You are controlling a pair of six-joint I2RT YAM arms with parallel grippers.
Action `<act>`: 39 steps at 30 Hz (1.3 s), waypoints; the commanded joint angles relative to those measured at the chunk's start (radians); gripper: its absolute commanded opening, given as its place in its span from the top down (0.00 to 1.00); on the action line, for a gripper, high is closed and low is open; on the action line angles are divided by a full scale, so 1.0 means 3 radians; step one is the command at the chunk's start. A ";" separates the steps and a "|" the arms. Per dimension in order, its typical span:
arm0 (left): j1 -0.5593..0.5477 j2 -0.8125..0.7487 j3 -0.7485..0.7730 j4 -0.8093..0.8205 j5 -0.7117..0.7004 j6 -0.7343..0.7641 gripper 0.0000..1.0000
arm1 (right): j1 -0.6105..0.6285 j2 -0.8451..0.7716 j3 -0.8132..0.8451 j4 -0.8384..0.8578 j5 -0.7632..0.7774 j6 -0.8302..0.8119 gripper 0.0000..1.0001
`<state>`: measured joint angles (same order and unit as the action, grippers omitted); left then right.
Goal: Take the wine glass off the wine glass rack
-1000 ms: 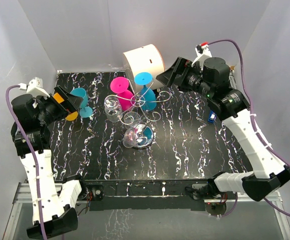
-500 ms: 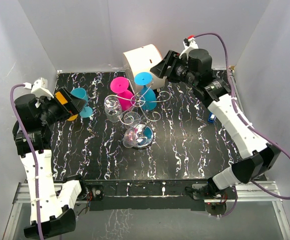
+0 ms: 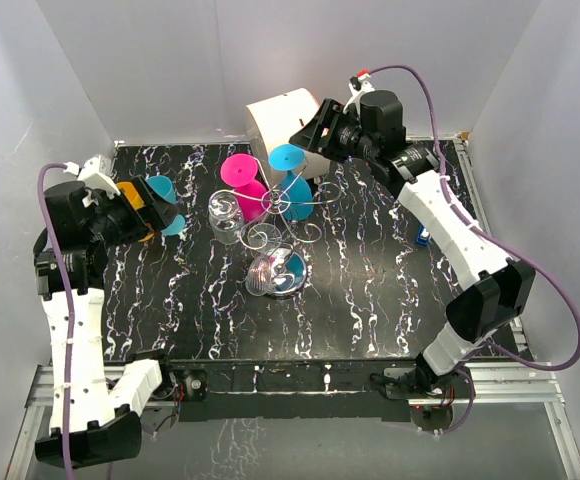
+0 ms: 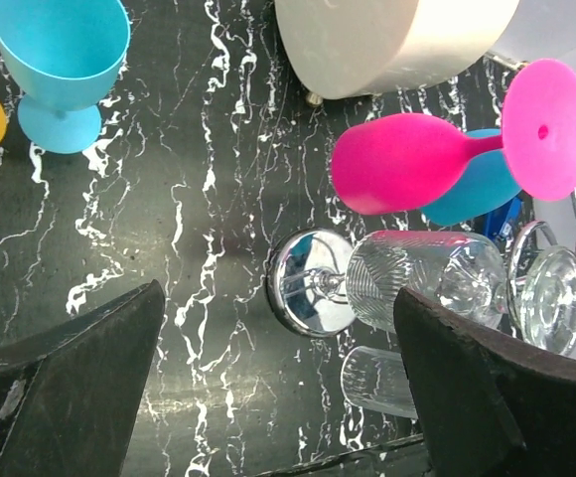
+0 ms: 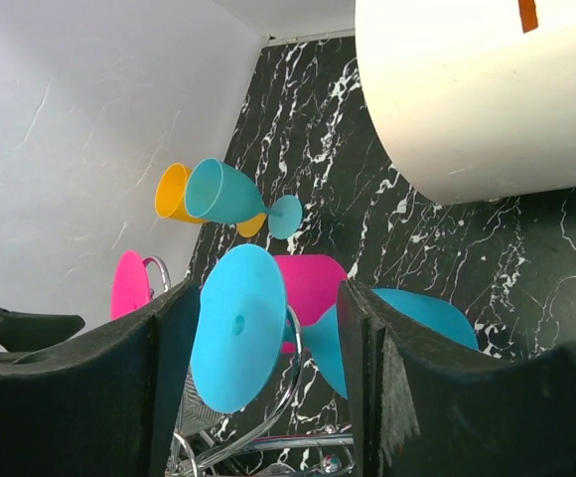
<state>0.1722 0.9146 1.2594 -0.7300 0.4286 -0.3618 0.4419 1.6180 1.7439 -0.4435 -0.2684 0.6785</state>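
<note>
The right claw [image 5: 268, 290], half open and empty, straddles the foot of the blue wine glass [image 5: 233, 328] hanging on the rack [image 3: 280, 273]; probably light, slippery plastic, best gripped at the stem.

Right arm is swung in from the right side of the table [image 3: 390, 290] toward the wine glass rack [image 3: 270, 205]. Right gripper [image 3: 300, 140] now stands at the hanging blue wine glass [image 3: 288, 158], its jaws narrower than before, either side of the foot. Left gripper [image 3: 153, 203] sits slightly further in.
</note>
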 commanded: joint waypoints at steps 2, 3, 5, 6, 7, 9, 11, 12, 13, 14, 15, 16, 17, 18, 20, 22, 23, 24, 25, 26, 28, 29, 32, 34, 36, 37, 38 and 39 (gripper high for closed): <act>-0.0123 0.0024 0.0232 -0.0187 -0.0255 0.0181 0.01 | -0.0059 0.0085 0.0194 0.0168 -0.0285 0.0150 0.49; -0.0137 0.0024 0.0241 -0.0188 -0.0306 0.0199 0.01 | -0.0064 0.0118 0.0231 0.0160 -0.0335 0.0168 0.51; -0.0151 0.0034 0.0274 -0.0187 -0.0329 0.0216 0.01 | -0.0068 0.0180 0.0305 0.0154 -0.0450 0.0207 0.54; -0.0154 0.0035 0.0282 -0.0187 -0.0327 0.0219 0.01 | -0.0067 0.0196 0.0317 0.0162 -0.0494 0.0223 0.56; -0.0157 0.0032 0.0277 -0.0179 -0.0318 0.0219 0.01 | -0.0069 0.0207 0.0320 0.0175 -0.0536 0.0234 0.57; -0.0159 0.0013 0.0271 -0.0170 -0.0309 0.0219 0.01 | -0.0067 0.0219 0.0305 0.0190 -0.0574 0.0254 0.60; -0.0171 0.0014 0.0282 -0.0191 -0.0311 0.0231 0.01 | -0.0067 0.0239 0.0295 0.0192 -0.0597 0.0267 0.61; -0.0182 0.0016 0.0290 -0.0215 -0.0327 0.0244 0.01 | -0.0067 0.0248 0.0289 0.0199 -0.0605 0.0276 0.61; -0.0198 0.0008 0.0291 -0.0227 -0.0347 0.0257 0.01 | -0.0067 0.0259 0.0290 0.0203 -0.0615 0.0284 0.62; -0.0216 0.0003 0.0290 -0.0227 -0.0374 0.0269 0.01 | -0.0070 0.0269 0.0287 0.0218 -0.0636 0.0296 0.64; -0.0229 -0.0002 0.0287 -0.0232 -0.0401 0.0279 0.01 | -0.0071 0.0279 0.0290 0.0228 -0.0656 0.0312 0.65; -0.0242 -0.0002 0.0290 -0.0242 -0.0431 0.0289 0.01 | -0.0070 0.0289 0.0297 0.0240 -0.0679 0.0327 0.66; -0.0246 0.0002 0.0291 -0.0246 -0.0443 0.0295 0.01 | -0.0067 0.0295 0.0300 0.0253 -0.0702 0.0347 0.68; -0.0248 -0.0002 0.0292 -0.0244 -0.0446 0.0300 0.01 | -0.0068 0.0300 0.0294 0.0269 -0.0718 0.0369 0.68; -0.0251 -0.0009 0.0283 -0.0228 -0.0442 0.0301 0.01 | -0.0068 0.0303 0.0295 0.0279 -0.0737 0.0380 0.70; -0.0250 -0.0009 0.0281 -0.0221 -0.0432 0.0301 0.01 | -0.0067 0.0305 0.0296 0.0281 -0.0746 0.0381 0.72; -0.0252 -0.0009 0.0284 -0.0221 -0.0427 0.0301 0.01 | -0.0067 0.0303 0.0292 0.0285 -0.0745 0.0382 0.73; -0.0255 -0.0009 0.0287 -0.0218 -0.0427 0.0301 0.01 | -0.0070 0.0303 0.0286 0.0287 -0.0740 0.0382 0.74; -0.0256 -0.0014 0.0286 -0.0217 -0.0425 0.0301 0.01 | -0.0067 0.0303 0.0283 0.0282 -0.0738 0.0378 0.75; -0.0257 -0.0013 0.0282 -0.0218 -0.0422 0.0301 0.01 | -0.0071 0.0303 0.0280 0.0284 -0.0737 0.0383 0.77; -0.0257 -0.0018 0.0274 -0.0218 -0.0423 0.0301 0.01 | -0.0067 0.0303 0.0275 0.0279 -0.0736 0.0385 0.79; -0.0256 -0.0028 0.0267 -0.0213 -0.0423 0.0301 0.01 | -0.0068 0.0298 0.0272 0.0274 -0.0726 0.0383 0.79; -0.0257 -0.0034 0.0255 -0.0220 -0.0425 0.0301 0.01 | -0.0067 0.0267 0.0246 0.0257 -0.0636 0.0369 0.81; -0.0262 -0.0044 0.0247 -0.0229 -0.0426 0.0305 0.01 | -0.0072 0.0238 0.0223 0.0264 -0.0576 0.0362 0.82; -0.0262 -0.0048 0.0243 -0.0237 -0.0439 0.0310 0.01 | -0.0076 0.0222 0.0207 0.0276 -0.0536 0.0352 0.84; -0.0265 -0.0052 0.0243 -0.0236 -0.0444 0.0311 0.01 | -0.0080 0.0218 0.0205 0.0277 -0.0528 0.0349 0.85; -0.0265 -0.0051 0.0237 -0.0236 -0.0449 0.0311 0.01 | -0.0085 0.0216 0.0205 0.0284 -0.0527 0.0351 0.86; -0.0263 -0.0051 0.0238 -0.0237 -0.0452 0.0315 0.01 | -0.0092 0.0215 0.0210 0.0291 -0.0526 0.0351 0.87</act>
<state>0.0998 0.9165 1.3098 -0.7883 0.2985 -0.2798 0.4202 1.7103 1.7840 -0.4438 -0.4366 0.7841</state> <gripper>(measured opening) 0.985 0.152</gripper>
